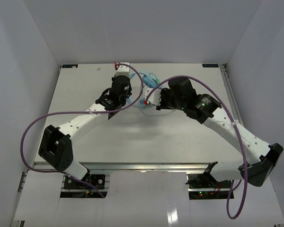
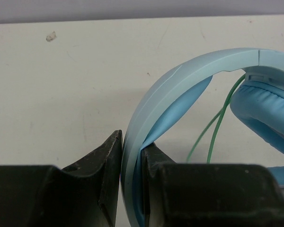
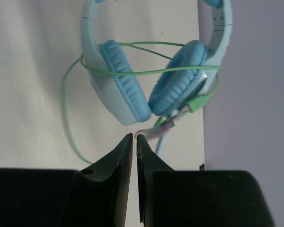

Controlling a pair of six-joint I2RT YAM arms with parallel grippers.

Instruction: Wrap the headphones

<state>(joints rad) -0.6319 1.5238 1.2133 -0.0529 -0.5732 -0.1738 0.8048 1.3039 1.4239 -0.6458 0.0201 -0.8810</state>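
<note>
Headphones (image 3: pixel 125 90) were mid-wrap — my left gripper (image 2: pixel 131 156) pinched the headband (image 2: pixel 189 71), right gripper (image 3: pixel 134 139) pressed together, empty — next I'd need to catch the cord (image 3: pixel 146 72).

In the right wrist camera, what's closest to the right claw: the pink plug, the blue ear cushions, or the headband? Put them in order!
1. Pink plug, just up and right of the right claw.
2. Ear cushions, above, in the middle.
3. Headband, at the top, farthest.
</note>
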